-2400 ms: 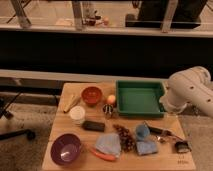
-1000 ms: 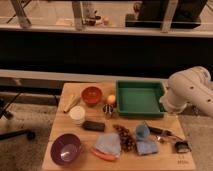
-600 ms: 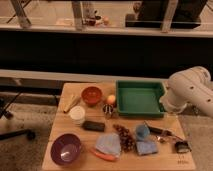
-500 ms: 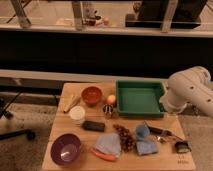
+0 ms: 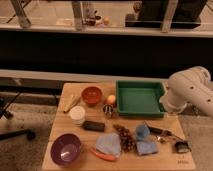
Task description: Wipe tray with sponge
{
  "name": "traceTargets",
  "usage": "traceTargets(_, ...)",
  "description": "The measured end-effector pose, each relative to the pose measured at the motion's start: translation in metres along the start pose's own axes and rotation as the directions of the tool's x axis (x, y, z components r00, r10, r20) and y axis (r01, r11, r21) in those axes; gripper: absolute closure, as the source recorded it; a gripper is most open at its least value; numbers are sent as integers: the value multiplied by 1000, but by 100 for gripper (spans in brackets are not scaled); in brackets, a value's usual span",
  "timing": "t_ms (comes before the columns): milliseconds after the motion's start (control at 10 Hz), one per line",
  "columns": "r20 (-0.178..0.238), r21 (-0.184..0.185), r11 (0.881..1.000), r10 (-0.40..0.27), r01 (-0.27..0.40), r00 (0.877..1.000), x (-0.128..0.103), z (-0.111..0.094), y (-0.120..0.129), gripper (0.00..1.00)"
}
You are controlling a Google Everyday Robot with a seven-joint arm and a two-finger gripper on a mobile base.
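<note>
None of the wiping showed as done. The arm [image 5: 192, 92] stood at the right side of the counter [image 5: 65, 137]. I placed the jaws at its lower end, just beside the right rim of the green tray [image 5: 139, 98]. The white housing hid them, so I could not tell whether they were wide, narrow or holding anything.

Tray: just beside the jaws, on the side away from the arm. It sat flat on the counter and looked empty, with no sponge in it.

Sponge [image 5: 146, 148]: my best reading was the pale blue block near the front edge of the counter. It lay nearer the camera than the jaws and apart from them, with a rounded blue object [image 5: 142, 131] roughly between. I was not certain of this. A dark bar [image 5: 94, 125], well apart from the jaws and past the tray's far front corner, could have been the sponge instead.

Judgement: the task was at its very start. Steps left were to bring the jaws down to the sponge, grasp it, carry it back to the tray and rub the tray floor. The clutter around the blue block would call for a careful approach.
</note>
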Motion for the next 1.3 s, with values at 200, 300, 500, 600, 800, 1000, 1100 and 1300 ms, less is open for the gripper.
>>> traceTargets(200,0,0,1000,0,0,1000,0,0,0,20)
traceTargets(300,0,0,1000,0,0,1000,0,0,0,20)
traceTargets(500,0,0,1000,0,0,1000,0,0,0,20)
traceTargets(600,0,0,1000,0,0,1000,0,0,0,20)
traceTargets(800,0,0,1000,1,-1,1000,0,0,0,20)
traceTargets(1000,5,0,1000,9,-9,1000,5,1,4,20)
traceTargets(1100,12,5,1000,22,-22,1000,11,2,6,20)
traceTargets(1300,26,3,999,38,-38,999,16,5,9,20)
